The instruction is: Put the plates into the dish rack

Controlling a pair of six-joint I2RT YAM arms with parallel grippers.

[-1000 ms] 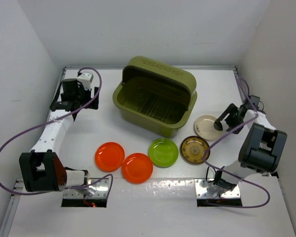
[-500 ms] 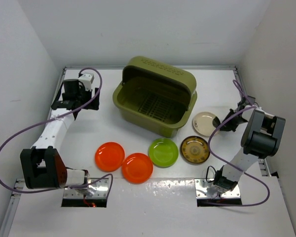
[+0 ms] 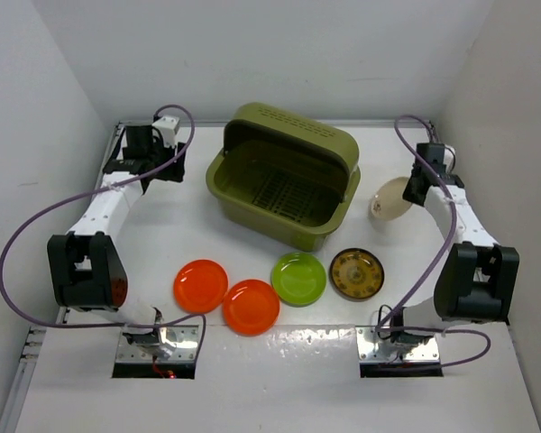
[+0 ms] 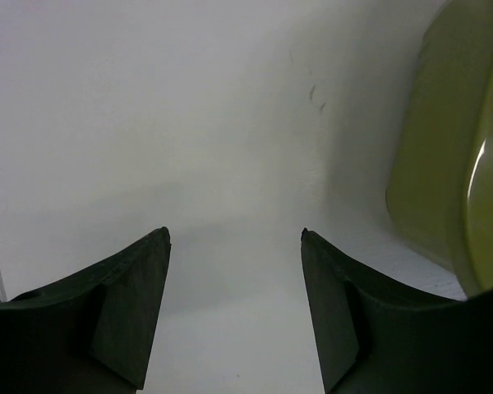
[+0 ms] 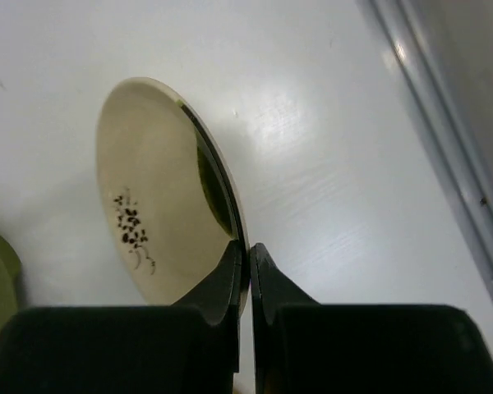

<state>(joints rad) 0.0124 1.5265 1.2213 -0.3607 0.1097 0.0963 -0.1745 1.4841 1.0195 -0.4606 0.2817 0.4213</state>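
R of dish rack (image 3: 288,135): cream plate (image 3: 389,198), prob. airborne, pinched in R gripper (image 5: 248,245); L gripper (image 4: 235,233) spread.

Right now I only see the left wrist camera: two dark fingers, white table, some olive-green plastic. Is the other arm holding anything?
Observer: Yes. The right gripper is shut on the rim of a small round cream plate, held tilted.
Operator: And the olive-green thing?
Observer: That is the large olive-green plastic dish rack; no plate shows inside it.
Operator: Any other plates?
Observer: Four lie on the white table in front of it: an orange-red plate, a second orange-red plate, a lime green plate, a brown patterned plate.
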